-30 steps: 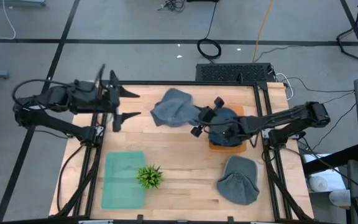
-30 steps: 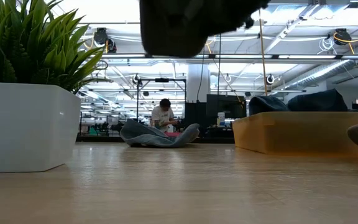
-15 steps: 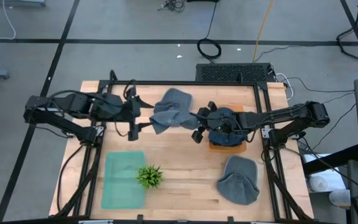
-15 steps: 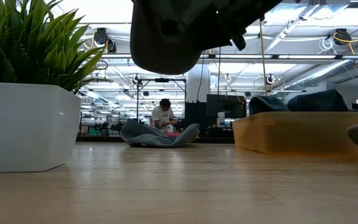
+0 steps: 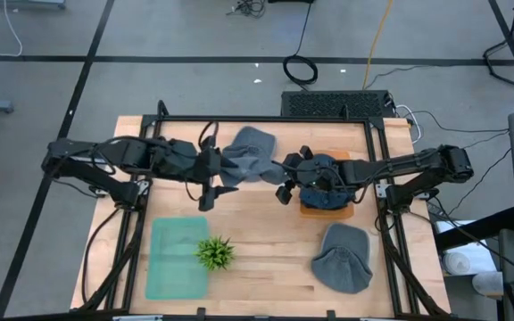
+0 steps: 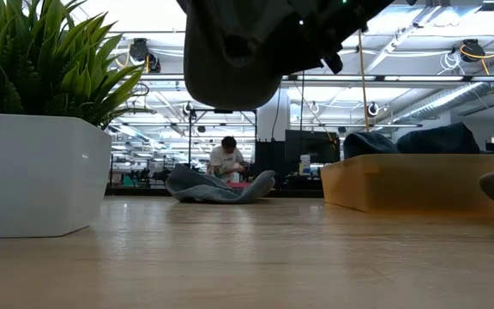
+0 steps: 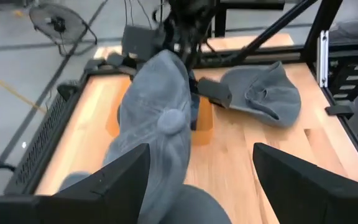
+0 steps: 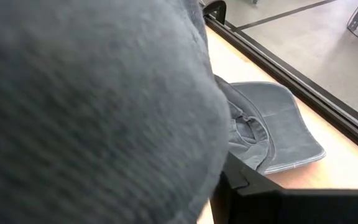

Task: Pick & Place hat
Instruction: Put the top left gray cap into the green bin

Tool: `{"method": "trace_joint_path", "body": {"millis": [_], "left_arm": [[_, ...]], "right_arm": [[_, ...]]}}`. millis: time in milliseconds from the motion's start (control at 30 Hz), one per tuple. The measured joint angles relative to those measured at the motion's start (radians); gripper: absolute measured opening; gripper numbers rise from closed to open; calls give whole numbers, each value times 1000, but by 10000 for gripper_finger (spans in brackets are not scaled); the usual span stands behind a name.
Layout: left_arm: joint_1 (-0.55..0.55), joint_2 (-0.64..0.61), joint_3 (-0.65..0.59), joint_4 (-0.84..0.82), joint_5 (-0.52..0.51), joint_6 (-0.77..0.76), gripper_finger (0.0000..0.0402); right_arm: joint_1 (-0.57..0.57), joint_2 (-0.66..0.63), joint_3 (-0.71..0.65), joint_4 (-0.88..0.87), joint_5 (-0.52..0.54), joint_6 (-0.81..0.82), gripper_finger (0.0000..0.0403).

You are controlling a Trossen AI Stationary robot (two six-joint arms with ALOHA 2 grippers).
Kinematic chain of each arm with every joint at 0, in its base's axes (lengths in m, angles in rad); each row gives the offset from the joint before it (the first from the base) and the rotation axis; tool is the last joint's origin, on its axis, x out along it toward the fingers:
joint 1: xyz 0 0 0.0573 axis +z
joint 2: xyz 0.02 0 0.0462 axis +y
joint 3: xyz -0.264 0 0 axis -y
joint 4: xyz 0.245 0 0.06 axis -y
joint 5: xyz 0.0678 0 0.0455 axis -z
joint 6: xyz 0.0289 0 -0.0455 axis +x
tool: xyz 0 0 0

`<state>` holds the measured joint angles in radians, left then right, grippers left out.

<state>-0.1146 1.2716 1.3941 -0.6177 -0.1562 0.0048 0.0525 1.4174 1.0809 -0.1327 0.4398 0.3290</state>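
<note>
A grey hat hangs in the air over the table's middle, and my right gripper is shut on it. In the low view this held hat is well above the wood. My left gripper is open at the hat's left end. Its two fingers stand on either side of the held hat; I cannot tell whether they touch it. A second grey hat lies flat on the table just beyond. A third grey hat lies at the near right. My right gripper holds the hat by its right-hand end, coming roughly level from the table's right. The hat itself fills about the left half of the right wrist view, and a finger shows at the lower right. The hat is lifted clear of the table and hangs toward my left gripper.
An orange box with dark blue hats stands under my right arm. A green tray and a potted plant sit at the near left. A black frame rims the table. The wood between plant and near-right hat is bare.
My left gripper has moved toward the table's right edge and a little down, up to the held hat, and has stayed open. My right gripper has moved a little down and slightly sideways, and has stayed shut on the hat.
</note>
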Motion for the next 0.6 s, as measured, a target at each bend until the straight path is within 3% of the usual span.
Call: {"method": "trace_joint_path", "body": {"millis": [267, 467, 600], "left_arm": [[7, 54, -1, 52, -116, -58, 294], [9, 86, 2, 108, -94, -76, 291], [9, 91, -1, 97, -72, -95, 253]], "right_arm": [[1, 0, 0, 0, -26, 4, 0], [1, 0, 0, -2, -25, 3, 0], [1, 0, 0, -4, -25, 0, 0]]}}
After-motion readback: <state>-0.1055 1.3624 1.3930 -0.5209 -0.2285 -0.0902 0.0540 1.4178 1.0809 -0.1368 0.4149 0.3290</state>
